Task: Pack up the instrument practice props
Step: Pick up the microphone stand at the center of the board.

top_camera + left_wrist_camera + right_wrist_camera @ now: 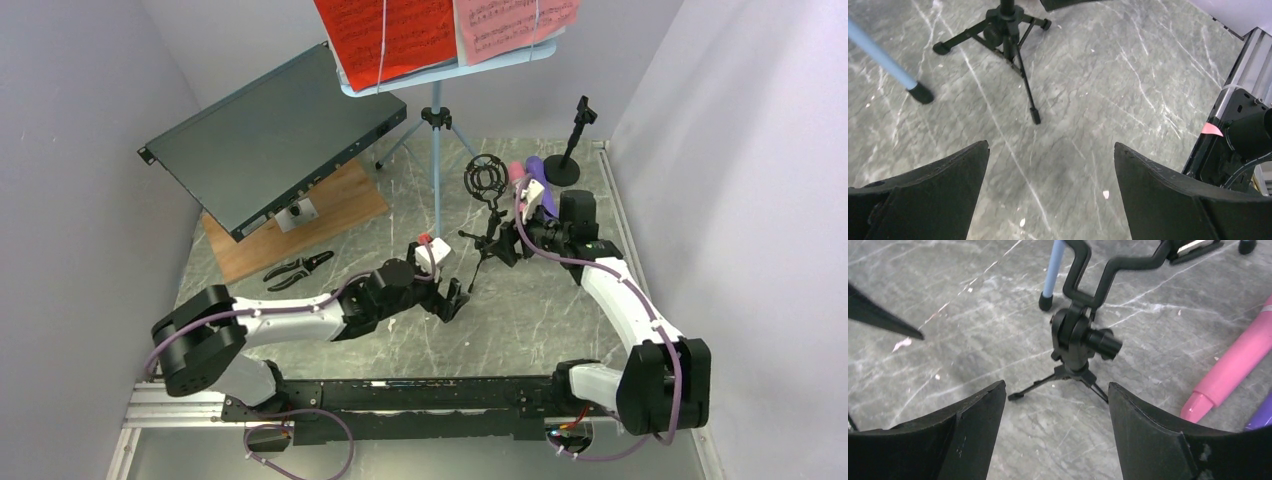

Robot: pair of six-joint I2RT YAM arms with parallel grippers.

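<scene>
Right wrist view: my right fingers [963, 435] stand apart, empty, framing the black mic support [1079, 340] just ahead — I'd advance squarely and close on its swivel head, not the thin legs. The pink microphone [1233, 370] lies beside it; my left fingers [933, 200] gape, empty, near its feet.

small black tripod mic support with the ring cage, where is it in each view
Top external: small black tripod mic support, centre.
Left wrist: top edge, lower part only.
Right wrist: centre.
Shared landmark: light-blue rack leg with black foot, beside it in all three.
</scene>
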